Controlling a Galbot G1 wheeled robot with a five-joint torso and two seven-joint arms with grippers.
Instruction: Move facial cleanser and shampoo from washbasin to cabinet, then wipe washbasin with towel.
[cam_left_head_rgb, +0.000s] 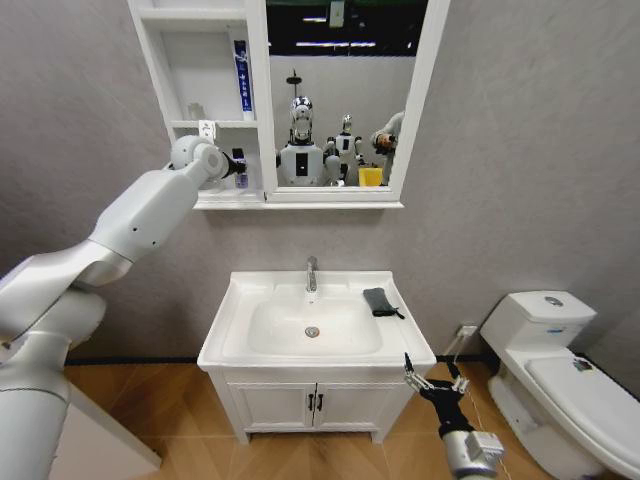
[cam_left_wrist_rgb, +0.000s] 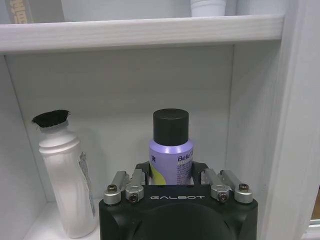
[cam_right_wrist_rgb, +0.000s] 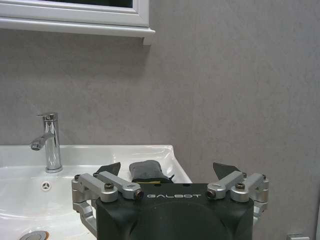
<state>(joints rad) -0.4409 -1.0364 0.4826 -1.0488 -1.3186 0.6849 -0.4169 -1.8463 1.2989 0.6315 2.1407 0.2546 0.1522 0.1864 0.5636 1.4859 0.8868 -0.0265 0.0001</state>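
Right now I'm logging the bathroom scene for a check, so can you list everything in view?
washbasin: one, white, on the vanity
tap: one, chrome, at the basin's back rim
towel: one, dark grey, right basin rim
cabinet: one, white, on the wall
purple bottle: one, black cap, lowest shelf
white bottle: one, black cap, beside it
toilet: one, white, right
left gripper: around the purple bottle
right gripper: open, low before the vanity

A white toilet (cam_left_head_rgb: 560, 370) stands at about 4 o'clock in the head view, with its lid down. A low white cupboard with two doors and small black handles (cam_left_head_rgb: 316, 402) sits at 6 o'clock. The floor (cam_left_head_rgb: 180, 420) is brown wood. The wall (cam_left_head_rgb: 520, 150) is plain grey.
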